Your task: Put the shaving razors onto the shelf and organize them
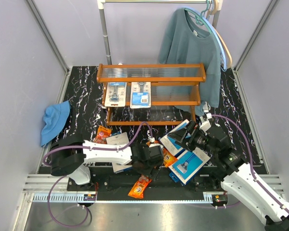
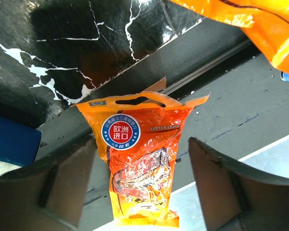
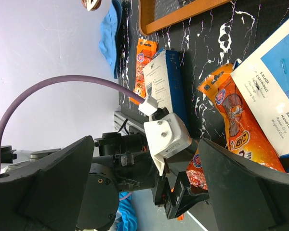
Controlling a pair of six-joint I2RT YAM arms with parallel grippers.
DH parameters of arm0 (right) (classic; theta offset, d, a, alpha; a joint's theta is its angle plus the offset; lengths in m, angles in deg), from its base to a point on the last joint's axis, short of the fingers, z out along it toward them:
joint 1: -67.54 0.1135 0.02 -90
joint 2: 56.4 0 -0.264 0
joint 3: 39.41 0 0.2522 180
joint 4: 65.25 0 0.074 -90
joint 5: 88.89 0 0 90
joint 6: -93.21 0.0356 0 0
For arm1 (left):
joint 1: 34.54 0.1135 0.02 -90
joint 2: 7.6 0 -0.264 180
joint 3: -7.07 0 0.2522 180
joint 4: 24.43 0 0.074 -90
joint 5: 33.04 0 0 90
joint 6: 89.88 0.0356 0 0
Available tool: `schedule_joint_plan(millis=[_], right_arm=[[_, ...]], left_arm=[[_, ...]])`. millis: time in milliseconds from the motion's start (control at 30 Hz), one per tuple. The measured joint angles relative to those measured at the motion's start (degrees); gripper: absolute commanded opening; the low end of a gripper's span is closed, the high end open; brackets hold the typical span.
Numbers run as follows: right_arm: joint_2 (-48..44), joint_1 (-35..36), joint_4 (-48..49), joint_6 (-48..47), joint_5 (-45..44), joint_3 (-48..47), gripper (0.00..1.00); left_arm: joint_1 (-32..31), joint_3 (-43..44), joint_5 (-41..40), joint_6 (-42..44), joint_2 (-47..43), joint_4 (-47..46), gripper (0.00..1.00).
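Pale grey walls (image 1: 19, 57); black marbled tabletop (image 1: 82, 96); metal clothes rail (image 1: 105, 33) behind.

Two grey-blue blister cards, a left card (image 1: 115, 94) and a right card (image 1: 140, 94), lie flat side by side on the middle tier of the stepped orange-brown shelf (image 1: 151, 72). In front of it, three flat blue-and-white boxes lie scattered: a left box (image 1: 116, 140), a tilted middle box (image 1: 179, 134) and a near box (image 1: 191, 163) picturing a razor. Three orange bags lie among them: a far bag (image 1: 103, 134) just beside the left box, a centre bag (image 1: 169, 158) between the boxes, and a near bag (image 1: 140, 186) in front of the rest.
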Motion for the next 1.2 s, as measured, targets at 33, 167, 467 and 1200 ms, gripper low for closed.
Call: schedule_joint_plan(millis=[33, 167, 467, 1200], right_arm=[[-0.07, 0.0, -0.02, 0.04, 0.0, 0.02, 0.99], [-0.55, 0.0, -0.07, 0.09, -0.02, 0.24, 0.99], [-0.92, 0.0, -1.2, 0.09, -0.02, 0.26, 1.0], [3.19, 1.33, 0.96, 0.15, 0.15, 0.2, 0.99]], left_arm=[[-0.07, 0.0, -0.02, 0.02, 0.07, 0.02, 0.7], [-0.15, 0.0, -0.15, -0.28, 0.37, 0.04, 0.3], [-0.22, 1.03, -0.85, 0.2, 0.39, 0.63, 0.05], [17.73, 12.72, -4.74, 5.77, -9.22, 9.11, 0.0]])
